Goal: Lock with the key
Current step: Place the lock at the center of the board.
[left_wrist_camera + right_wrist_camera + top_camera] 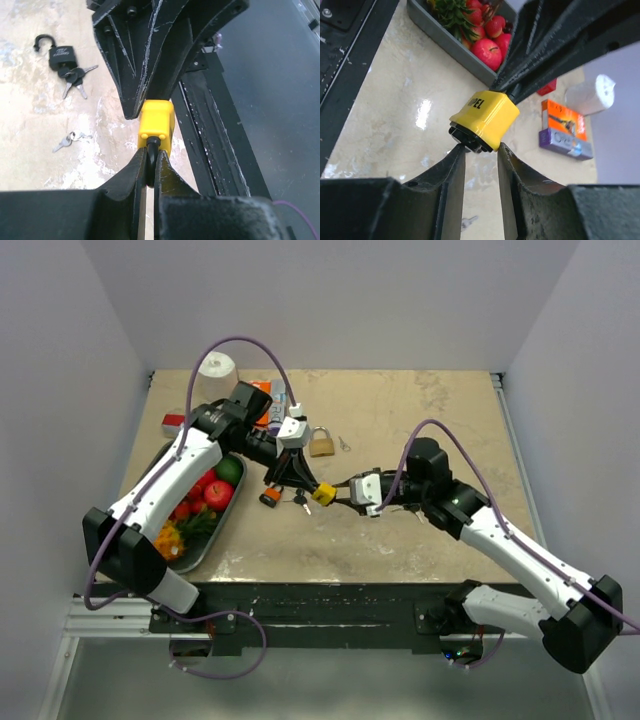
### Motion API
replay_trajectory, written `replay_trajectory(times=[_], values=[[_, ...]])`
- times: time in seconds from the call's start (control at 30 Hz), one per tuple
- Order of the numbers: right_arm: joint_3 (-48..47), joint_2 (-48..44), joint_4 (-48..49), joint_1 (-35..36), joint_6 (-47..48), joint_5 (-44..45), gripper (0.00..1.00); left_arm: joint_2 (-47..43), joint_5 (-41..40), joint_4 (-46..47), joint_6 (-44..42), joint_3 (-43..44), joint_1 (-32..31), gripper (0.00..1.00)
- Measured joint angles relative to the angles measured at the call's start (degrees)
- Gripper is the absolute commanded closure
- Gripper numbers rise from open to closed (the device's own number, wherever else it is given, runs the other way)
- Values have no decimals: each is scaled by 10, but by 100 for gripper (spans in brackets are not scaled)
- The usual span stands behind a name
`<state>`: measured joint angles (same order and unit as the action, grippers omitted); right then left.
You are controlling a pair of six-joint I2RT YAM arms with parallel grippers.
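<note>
While the left gripper [149, 170] pinches the yellow padlock [485, 117] by its shackle above the middle of the counter [420, 420], the right gripper [481, 160], jaws narrow but not closed at its black base, may slip and twist it loose.

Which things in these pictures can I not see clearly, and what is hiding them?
- Yellow padlock: its shackle is mostly hidden inside the left end effector, left wrist view.
- Any key or keyhole: right wrist view, the black base is too dark; top view, too small.
- Whether the right end effector grips that base: unclear at the tips.
- Print on the orange box: right wrist view, blurred.
</note>
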<state>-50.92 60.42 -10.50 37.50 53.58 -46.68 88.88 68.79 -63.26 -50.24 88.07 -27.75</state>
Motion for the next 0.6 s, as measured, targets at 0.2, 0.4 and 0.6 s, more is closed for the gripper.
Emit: replay_trajectory(times=[0.2,0.4,0.6], values=[[1,14,32,0,-141,41,66,-71,-26,167,143,-99,7,100],[1,3,46,-3,-163,82,39,-94,-42,238,209,-120,9,100],[-18,1,-8,4,-131,136,17,-63,-57,257,262,-115,7,100]])
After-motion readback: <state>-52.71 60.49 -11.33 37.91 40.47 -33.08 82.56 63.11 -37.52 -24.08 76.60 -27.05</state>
